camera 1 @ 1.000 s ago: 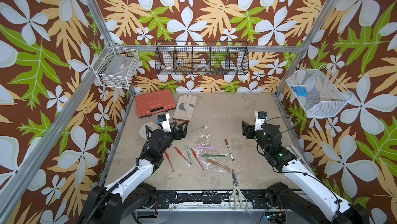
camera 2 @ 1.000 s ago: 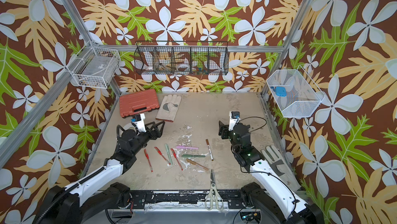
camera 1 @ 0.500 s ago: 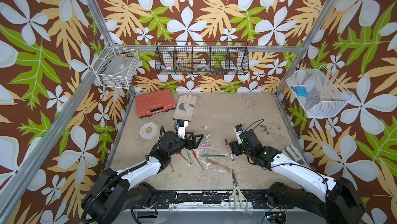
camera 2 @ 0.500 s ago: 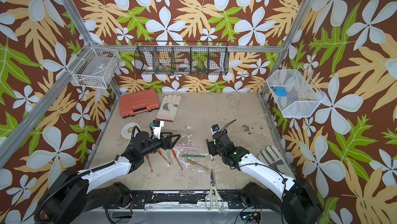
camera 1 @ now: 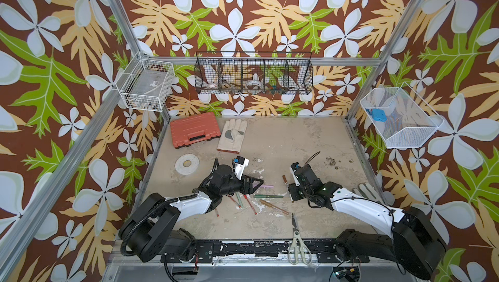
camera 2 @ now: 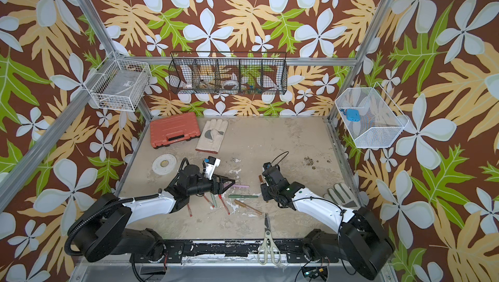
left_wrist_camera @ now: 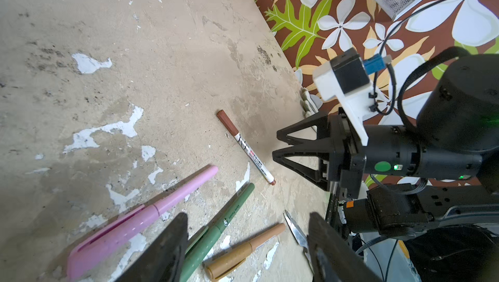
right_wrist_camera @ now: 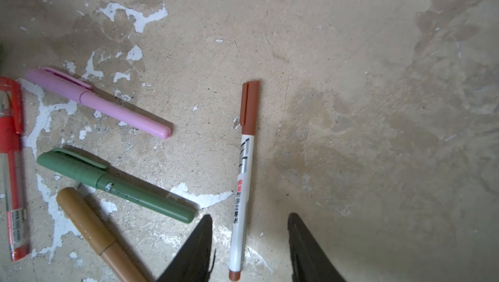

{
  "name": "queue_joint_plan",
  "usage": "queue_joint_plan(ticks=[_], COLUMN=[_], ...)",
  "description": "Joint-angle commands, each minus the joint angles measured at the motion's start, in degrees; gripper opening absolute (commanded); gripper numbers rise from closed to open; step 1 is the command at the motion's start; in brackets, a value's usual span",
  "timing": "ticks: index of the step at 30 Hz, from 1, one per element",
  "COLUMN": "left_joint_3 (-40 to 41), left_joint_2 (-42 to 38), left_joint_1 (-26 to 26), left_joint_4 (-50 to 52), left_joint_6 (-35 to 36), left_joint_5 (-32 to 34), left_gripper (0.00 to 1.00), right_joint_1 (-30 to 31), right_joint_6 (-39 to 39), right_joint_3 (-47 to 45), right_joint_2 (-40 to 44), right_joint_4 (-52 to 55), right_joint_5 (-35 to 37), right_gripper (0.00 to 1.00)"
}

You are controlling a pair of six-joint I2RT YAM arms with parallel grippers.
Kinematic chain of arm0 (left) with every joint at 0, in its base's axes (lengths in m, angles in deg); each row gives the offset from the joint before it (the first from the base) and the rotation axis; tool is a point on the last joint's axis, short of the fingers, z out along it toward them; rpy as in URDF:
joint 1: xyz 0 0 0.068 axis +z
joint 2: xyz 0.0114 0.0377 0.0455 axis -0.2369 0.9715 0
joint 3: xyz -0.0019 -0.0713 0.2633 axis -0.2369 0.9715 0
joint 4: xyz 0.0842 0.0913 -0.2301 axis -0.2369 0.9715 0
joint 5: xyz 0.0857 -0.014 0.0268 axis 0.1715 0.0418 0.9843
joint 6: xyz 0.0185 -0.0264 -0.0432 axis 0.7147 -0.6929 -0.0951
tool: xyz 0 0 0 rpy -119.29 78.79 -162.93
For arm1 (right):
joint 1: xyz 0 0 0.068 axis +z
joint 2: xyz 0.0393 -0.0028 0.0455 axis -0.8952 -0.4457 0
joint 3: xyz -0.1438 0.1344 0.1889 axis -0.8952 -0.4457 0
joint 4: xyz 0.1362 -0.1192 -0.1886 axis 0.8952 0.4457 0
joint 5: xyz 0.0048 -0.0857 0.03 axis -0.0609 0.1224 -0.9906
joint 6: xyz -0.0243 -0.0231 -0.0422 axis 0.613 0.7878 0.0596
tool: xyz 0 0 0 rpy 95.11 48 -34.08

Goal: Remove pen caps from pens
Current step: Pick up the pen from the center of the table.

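Observation:
Several capped pens lie in a loose fan at mid-table: a lilac-pink pen (camera 1: 266,186), a dark green pen (camera 1: 268,196), a gold-brown pen (camera 1: 274,206) and red pens (camera 1: 249,203). A white marker (right_wrist_camera: 244,175) with a brown pen cap (right_wrist_camera: 249,105) lies to their right. My left gripper (left_wrist_camera: 245,221) is open low over the dark green pen (left_wrist_camera: 224,221) and gold-brown pen (left_wrist_camera: 243,253), with the lilac-pink pen (left_wrist_camera: 140,221) just outside one finger. My right gripper (right_wrist_camera: 249,221) is open and straddles the marker's rear end with a gap on each side.
Grey-handled scissors (camera 1: 297,237) lie near the front edge, tips toward the pens. An orange case (camera 1: 194,133), a work glove (camera 1: 232,134) and a white tape roll (camera 1: 186,163) sit at the back left. Another glove (camera 1: 367,190) lies by the right wall.
Both arms have reached inward and down to the pens. The left gripper moved right to the lilac-pink pen, the right gripper came over the white marker, and both pairs of jaws narrowed.

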Motion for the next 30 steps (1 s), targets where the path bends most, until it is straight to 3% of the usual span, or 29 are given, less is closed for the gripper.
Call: queue_joint_plan(ticks=[1,15,21,30], left_joint_3=[-0.3,-0.2,-0.5,-0.5], left_joint_2=[-0.3,-1.2,-0.1,0.1], left_joint_1=[-0.1,-0.1,-0.1,-0.1], left_joint_4=[0.1,1.2,1.4,1.4], left_joint_6=[0.4,1.4,1.5,1.8], left_joint_5=[-0.3,1.4,1.2,1.9], left_gripper=[0.71,0.73,0.73,0.74], right_joint_1=[0.0,0.0,-0.1,0.0], right_joint_6=[0.1,0.7,0.5,0.9], right_joint_3=[1.0,2.6,2.9,2.7], right_joint_2=[-2.1,-8.7,-10.1,-11.5], right_joint_4=[1.0,-1.3,-1.7,-2.2], right_joint_5=[-0.4,-1.9,-1.5,-1.4], right_gripper=[0.43,0.3,0.18,0.2])
